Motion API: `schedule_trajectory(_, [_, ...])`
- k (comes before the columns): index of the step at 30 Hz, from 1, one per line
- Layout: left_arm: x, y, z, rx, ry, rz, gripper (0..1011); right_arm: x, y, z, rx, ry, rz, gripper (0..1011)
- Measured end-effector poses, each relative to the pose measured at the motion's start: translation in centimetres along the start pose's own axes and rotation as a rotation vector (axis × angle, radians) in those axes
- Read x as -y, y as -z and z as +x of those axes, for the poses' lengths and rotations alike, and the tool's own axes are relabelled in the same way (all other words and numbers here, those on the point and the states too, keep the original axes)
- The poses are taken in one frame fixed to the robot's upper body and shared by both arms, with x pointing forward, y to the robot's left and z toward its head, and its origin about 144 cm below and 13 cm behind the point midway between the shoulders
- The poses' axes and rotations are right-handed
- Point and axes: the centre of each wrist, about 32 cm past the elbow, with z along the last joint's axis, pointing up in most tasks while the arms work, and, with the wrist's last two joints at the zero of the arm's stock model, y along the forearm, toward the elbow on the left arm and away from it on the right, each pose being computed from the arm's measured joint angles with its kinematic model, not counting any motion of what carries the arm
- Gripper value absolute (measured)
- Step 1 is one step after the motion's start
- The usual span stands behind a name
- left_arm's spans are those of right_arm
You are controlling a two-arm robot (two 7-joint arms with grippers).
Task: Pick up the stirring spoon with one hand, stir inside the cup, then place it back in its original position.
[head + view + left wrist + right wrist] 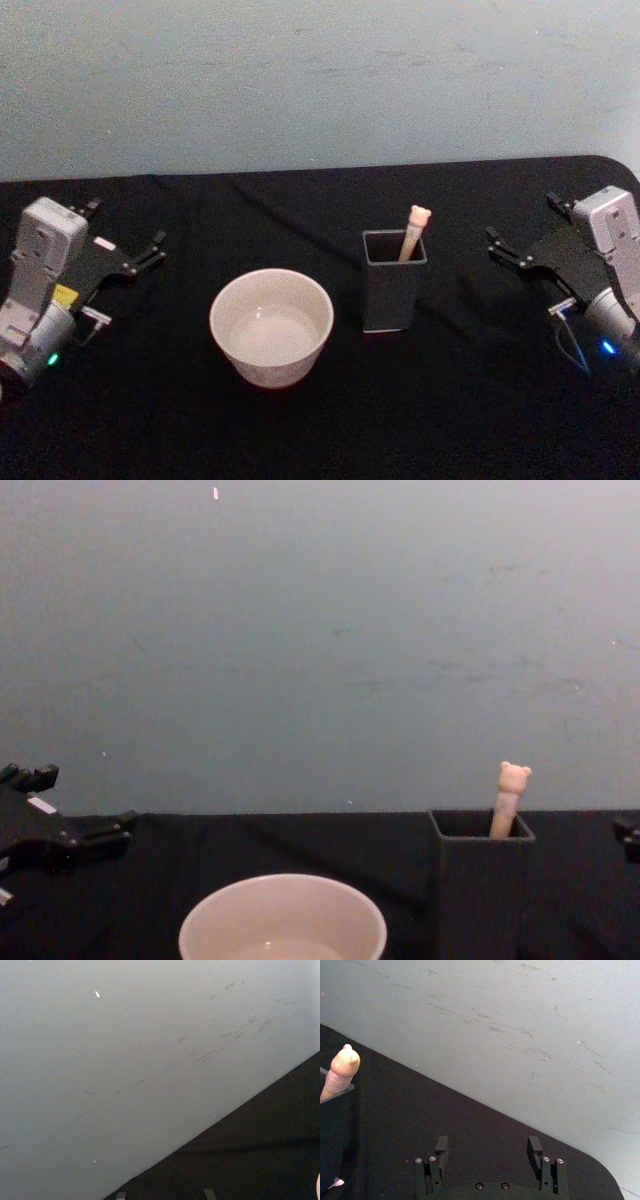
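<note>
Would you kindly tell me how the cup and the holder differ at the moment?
The cup is round, cream-white and wide; the holder is square-mouthed, dark grey and narrower. The cup sits lower; the holder stands taller. The holder has the spoon leaning inside, bear head poking out; the cup has none. Both stand upright on the table.

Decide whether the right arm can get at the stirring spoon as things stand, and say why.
Probably yes: the right end effector sits open beside the holder, bare table between them, and the stirring spoon sticks up above its rim.
</note>
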Motion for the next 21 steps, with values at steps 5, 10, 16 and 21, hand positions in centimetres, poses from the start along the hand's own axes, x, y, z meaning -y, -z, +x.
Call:
schedule_trajectory(5, [0.0,0.0,0.0,0.0,0.0,0.0,1001,0.0,0.0,0.0,0.0,0.0,0.0,1002])
schedule_trajectory(10, [0.0,0.0,0.0,0.0,0.0,0.0,1001,0.0,0.0,0.0,0.0,0.0,0.0,1002])
schedule_trajectory(16, [0.0,0.0,0.0,0.0,0.0,0.0,1001,0.0,0.0,0.0,0.0,0.0,0.0,1002])
schedule_trajectory(21, [0.0,0.0,0.0,0.0,0.0,0.0,1001,0.0,0.0,0.0,0.0,0.0,0.0,1002])
